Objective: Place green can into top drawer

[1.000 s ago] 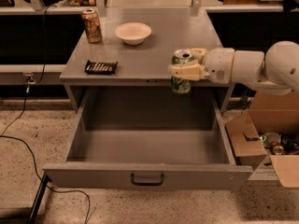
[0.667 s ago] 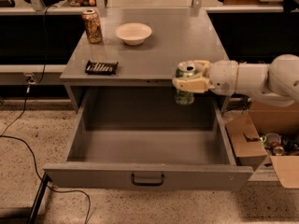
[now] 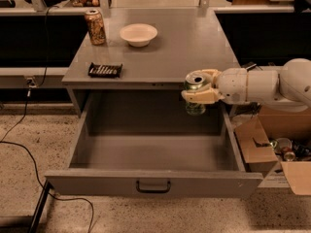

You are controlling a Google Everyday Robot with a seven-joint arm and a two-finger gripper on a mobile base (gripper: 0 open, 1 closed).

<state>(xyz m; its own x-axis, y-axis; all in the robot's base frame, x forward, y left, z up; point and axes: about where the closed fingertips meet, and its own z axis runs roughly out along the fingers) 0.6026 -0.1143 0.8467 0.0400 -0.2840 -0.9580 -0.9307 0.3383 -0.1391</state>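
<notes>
Gripper w/ can above drawer

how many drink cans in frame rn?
2. The green can is held by the gripper over the right rear of the open top drawer; the orange-brown can stands back left on the tabletop. The cardboard box at right may hide more.

No text, brand, number or sign can be read anywhere. The mottled label of the green can is not legible; the can is clasped right of centre in the frame by the gripper, above the open top drawer. Nothing can be made out on the orange-brown can at the upper left either.
</notes>
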